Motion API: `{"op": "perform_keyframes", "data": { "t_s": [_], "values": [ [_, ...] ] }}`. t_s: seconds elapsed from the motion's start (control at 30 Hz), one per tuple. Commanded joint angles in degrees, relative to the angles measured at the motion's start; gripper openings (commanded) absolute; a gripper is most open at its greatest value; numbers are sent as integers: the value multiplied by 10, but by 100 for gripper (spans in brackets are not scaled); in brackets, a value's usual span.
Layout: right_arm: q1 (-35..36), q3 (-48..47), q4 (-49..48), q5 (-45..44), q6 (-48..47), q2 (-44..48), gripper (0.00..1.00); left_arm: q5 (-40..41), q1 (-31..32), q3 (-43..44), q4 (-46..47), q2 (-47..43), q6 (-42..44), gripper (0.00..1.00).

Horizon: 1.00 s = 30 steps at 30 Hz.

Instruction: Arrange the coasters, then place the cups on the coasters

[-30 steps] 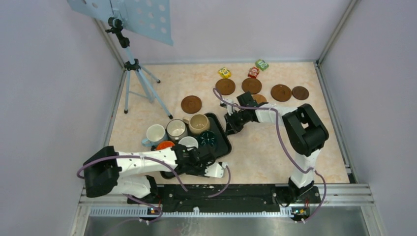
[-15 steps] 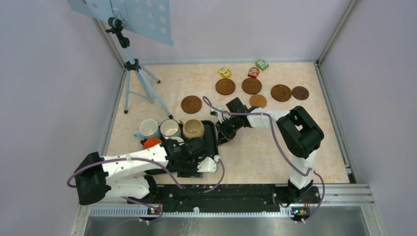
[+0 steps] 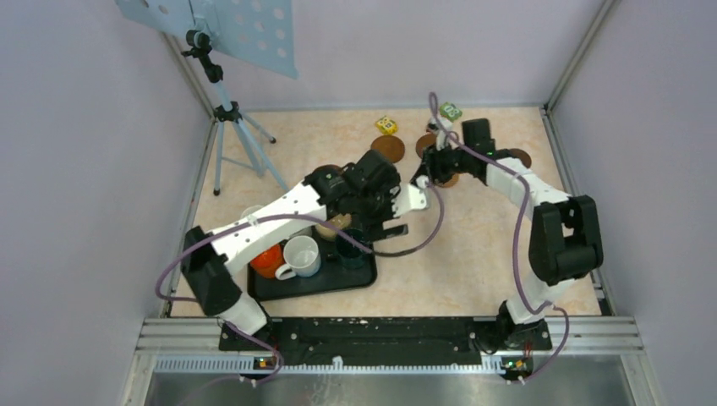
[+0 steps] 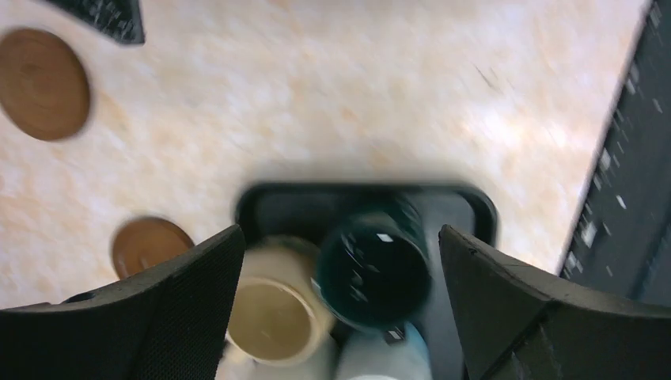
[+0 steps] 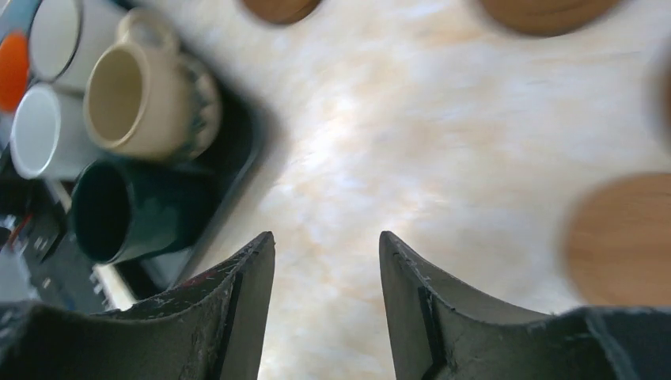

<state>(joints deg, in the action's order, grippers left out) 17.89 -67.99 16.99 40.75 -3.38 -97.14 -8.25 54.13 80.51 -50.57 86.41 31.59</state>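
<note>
Cups in the black tray, coasters on the table beyond it.
We see the dark green mug beside the beige mug at the tray's far end. The left gripper is above that end, jaws wide apart and empty. The right gripper is beyond the tray, jaws apart and empty.

You have no word, number or brand that can be read in any view. The yellow block and the green block at the far side carry pale print, too small for you to make out.
</note>
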Motion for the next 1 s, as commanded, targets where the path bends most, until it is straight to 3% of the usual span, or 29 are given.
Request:
{"op": "perform_keyframes", "data": {
  "t_s": [0.0, 0.23, 0.4, 0.7, 0.97],
  "values": [
    [-85, -36, -8, -4, -8, 20, 52, -40, -46, 124, 25, 97, -17, 98],
    [-154, -55, -9, -47, -33, 15, 53, -16, -86, 278, 90, 237, -67, 98],
    [-198, -72, -39, -131, -27, -15, 54, 18, -102, 378, 151, 347, -115, 99],
    [-245, -124, -84, -228, -22, -99, 51, 77, -143, 495, 315, 495, -189, 99],
    [-251, -160, -123, -284, -30, -160, 52, 100, -173, 541, 434, 584, -231, 99]
  ]
}}
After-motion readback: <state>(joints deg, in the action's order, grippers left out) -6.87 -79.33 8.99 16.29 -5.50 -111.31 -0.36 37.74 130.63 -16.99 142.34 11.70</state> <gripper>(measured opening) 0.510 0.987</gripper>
